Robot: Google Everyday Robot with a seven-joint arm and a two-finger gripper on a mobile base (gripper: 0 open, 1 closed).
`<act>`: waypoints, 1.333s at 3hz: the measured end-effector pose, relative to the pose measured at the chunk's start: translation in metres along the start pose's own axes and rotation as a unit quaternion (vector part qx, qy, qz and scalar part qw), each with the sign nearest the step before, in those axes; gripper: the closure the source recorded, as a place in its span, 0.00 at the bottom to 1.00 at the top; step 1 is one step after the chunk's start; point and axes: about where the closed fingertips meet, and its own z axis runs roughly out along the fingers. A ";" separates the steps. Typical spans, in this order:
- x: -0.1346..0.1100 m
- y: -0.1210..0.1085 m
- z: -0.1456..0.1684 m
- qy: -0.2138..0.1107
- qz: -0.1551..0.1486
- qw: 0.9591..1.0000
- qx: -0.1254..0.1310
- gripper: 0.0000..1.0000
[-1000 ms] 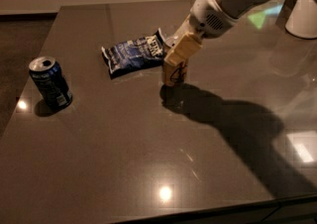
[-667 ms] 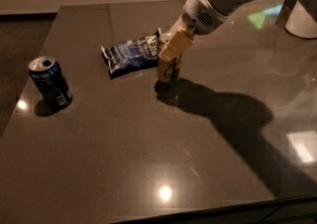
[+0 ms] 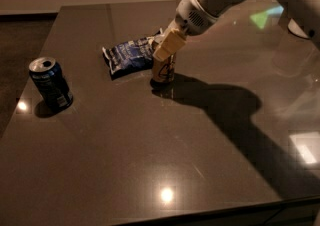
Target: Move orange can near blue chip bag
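The orange can stands upright on the dark table, just right of the blue chip bag, which lies flat and crinkled. My gripper reaches down from the upper right and is opening at the top of the orange can. Its tan fingers cover the can's upper part. The can's base appears to rest on the table, close to the bag's right end.
A dark blue can stands upright near the table's left edge. A white object sits at the far right. My arm casts a broad shadow over the right side of the table.
My gripper has carried the orange can a little to the left, closer to the blue chip bag. The bag and the dark blue can have not moved.
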 end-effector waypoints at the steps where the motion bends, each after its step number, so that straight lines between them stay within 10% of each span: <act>1: -0.003 -0.002 0.006 -0.016 0.003 1.000 -0.007 0.35; 3: -0.006 -0.003 0.011 -0.032 -0.001 0.999 -0.012 0.00; 4: -0.006 -0.002 0.011 -0.032 -0.001 0.999 -0.012 0.00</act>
